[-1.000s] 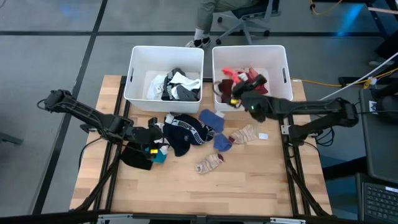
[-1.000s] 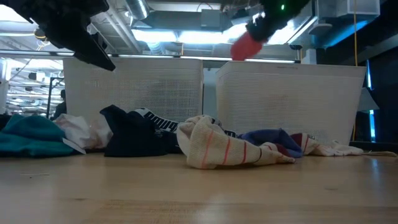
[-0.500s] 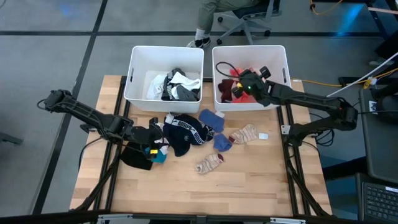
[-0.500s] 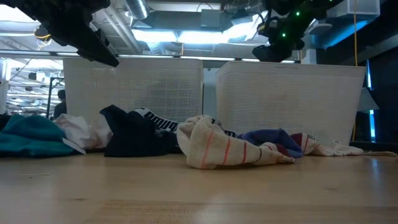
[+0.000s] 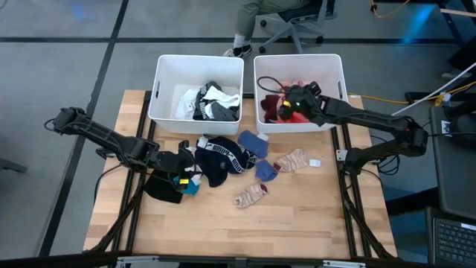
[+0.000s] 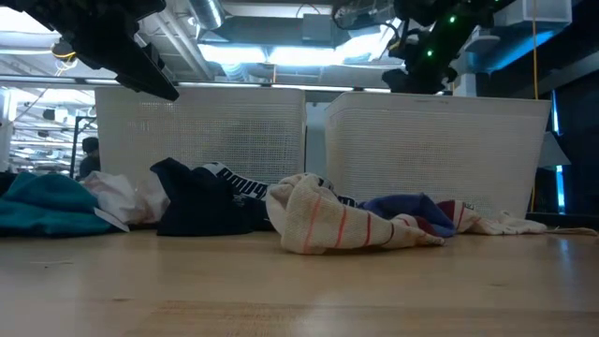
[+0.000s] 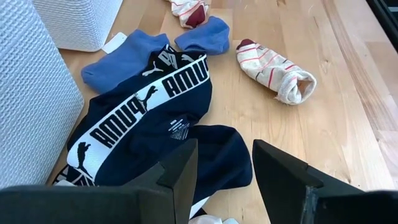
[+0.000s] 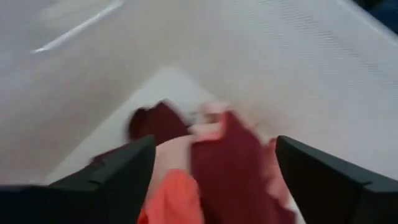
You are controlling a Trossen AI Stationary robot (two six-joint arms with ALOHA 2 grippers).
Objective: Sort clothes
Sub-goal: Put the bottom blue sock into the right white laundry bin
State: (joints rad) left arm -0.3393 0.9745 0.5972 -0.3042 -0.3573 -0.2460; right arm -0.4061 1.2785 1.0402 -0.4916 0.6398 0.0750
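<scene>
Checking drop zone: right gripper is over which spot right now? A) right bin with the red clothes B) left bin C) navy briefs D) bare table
A: the right gripper hangs over the right bin, its jaws spread wide above the red and maroon clothes lying inside.

Both arms are dark and slender, built of tube links joined by bulkier rounded joints. The right gripper has a green light glowing on the wrist housing just behind it. The left gripper ends in two flat, matte black fingers with squared, angular edges.
</scene>
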